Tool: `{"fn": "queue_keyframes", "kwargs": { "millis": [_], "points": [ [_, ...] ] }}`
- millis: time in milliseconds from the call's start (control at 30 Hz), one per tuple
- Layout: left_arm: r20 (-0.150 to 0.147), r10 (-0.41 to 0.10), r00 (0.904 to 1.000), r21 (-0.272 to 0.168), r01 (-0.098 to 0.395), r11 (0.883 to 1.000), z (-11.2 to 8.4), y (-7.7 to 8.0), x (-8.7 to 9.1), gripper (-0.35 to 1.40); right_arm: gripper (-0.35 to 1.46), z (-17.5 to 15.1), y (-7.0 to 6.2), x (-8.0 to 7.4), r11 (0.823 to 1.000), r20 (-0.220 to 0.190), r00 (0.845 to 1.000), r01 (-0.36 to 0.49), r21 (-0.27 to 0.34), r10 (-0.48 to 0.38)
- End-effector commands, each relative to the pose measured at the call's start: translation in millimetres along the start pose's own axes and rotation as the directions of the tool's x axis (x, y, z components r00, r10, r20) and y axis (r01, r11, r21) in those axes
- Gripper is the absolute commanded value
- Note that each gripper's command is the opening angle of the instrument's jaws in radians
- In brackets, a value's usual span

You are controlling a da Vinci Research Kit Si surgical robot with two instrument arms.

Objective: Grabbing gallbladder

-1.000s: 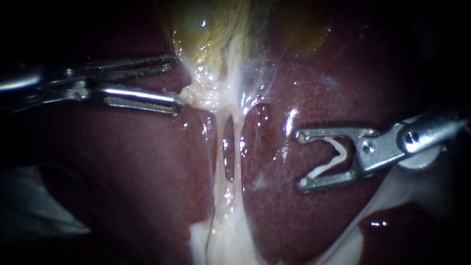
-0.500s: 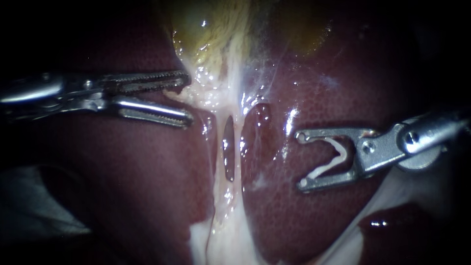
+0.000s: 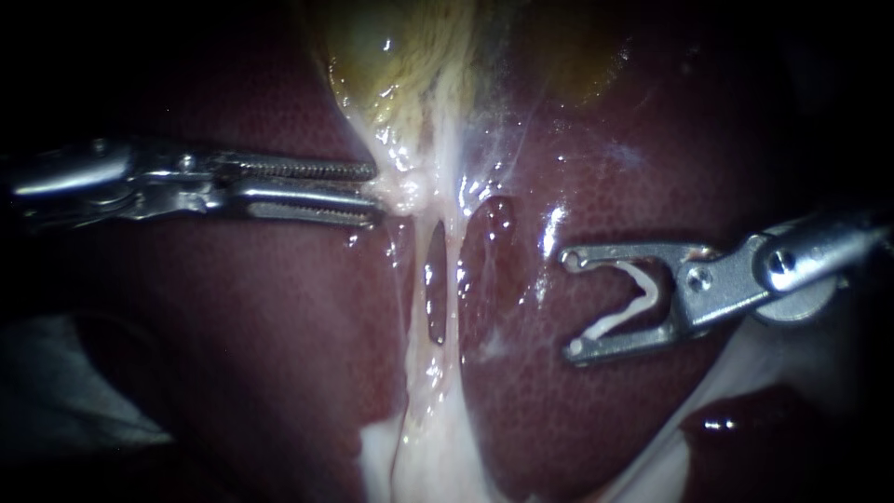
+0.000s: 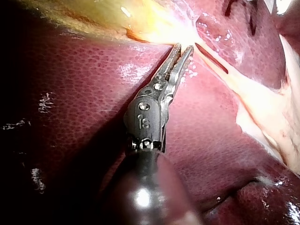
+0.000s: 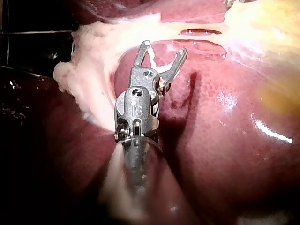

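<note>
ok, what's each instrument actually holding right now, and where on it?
Left instrument pinches the gallbladder at its pale narrow end, with the tips only. Right instrument carries a white clip and grips no tissue.

liver [image 3: 233, 373], pale tubes [image 3: 454, 289], perhaps a clip [image 3: 610, 324]

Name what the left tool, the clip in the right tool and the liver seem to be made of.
Left tool: bare metal, likely steel; silvery, bright glints, fine ridges. Clip in the right tool: probably plastic; matt white, thin, bent. Liver: soft wet tissue; dark red, speckled, glossy highlights.
</note>
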Motion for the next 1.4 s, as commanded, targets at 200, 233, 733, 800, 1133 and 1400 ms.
{"fn": "queue_keyframes", "kwargs": {
  "millis": [200, 233, 733, 800, 1133, 1400],
  "points": [
    [0.007, 0.001, 1.0000, 0.001, -0.001, 1.000, 0.0, -0.1, -0.1, -0.35, 0.48, 0.0, 0.0, 0.0, 1.000, 0.000, 1.000, 0.000, 0.000, 0.000],
    [0.007, 0.001, 1.0000, 0.001, -0.001, 1.000, 0.0, 0.0, -0.1, -0.35, 0.48, 0.0, 0.0, 0.0, 1.000, 0.000, 1.000, 0.000, 0.000, 0.000],
    [0.029, -0.059, 0.9978, -0.038, 0.060, 0.997, -1.5, 2.2, 1.7, -0.35, 0.48, 0.0, 0.0, 0.0, 1.000, 0.000, 1.000, 0.000, 0.000, 0.000],
    [0.030, -0.066, 0.9974, -0.040, 0.067, 0.997, -1.7, 2.1, 1.9, -0.35, 0.48, 0.0, 0.0, 0.0, 1.000, 0.000, 1.000, 0.000, 0.000, 0.000],
    [0.032, -0.077, 0.9965, -0.035, 0.078, 0.996, -5.1, 0.2, 4.1, -0.35, 0.48, 0.0, 0.0, 0.0, 1.000, 0.000, 1.000, 0.000, 0.000, 0.000],
    [0.011, -0.097, 0.9953, -0.016, 0.097, 0.995, -7.7, -1.3, 5.8, -0.35, 0.48, 0.0, 0.0, 0.0, 1.000, 0.000, 1.000, 0.000, 0.000, 0.000]
  ]
}}
